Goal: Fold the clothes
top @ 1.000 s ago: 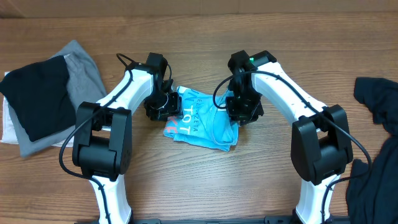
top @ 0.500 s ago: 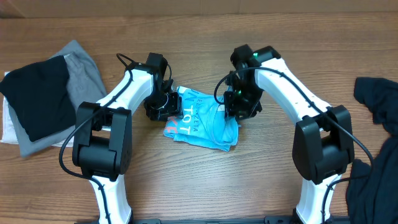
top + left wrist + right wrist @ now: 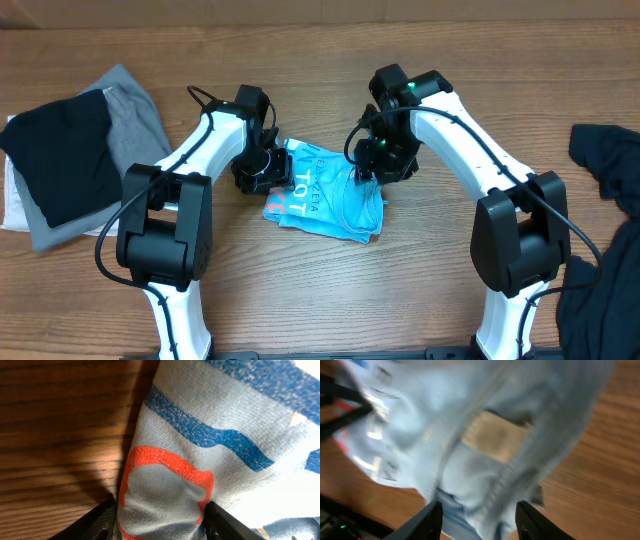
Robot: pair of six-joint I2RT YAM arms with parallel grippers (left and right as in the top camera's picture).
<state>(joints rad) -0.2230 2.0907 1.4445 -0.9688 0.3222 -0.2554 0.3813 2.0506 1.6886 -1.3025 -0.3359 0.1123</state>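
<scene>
1. sky-blue t-shirt point(image 3: 325, 205), soft, light and limp, lies crumpled on the counter point(image 3: 320, 300) between my arms; i'd take it by hems or corners.
2. my left tool point(image 3: 160, 522) is part open at its lettered edge, arm stretched low over the counter.
3. my right tool point(image 3: 477, 517) is part open above the opposite edge, wrist bent downward.
</scene>
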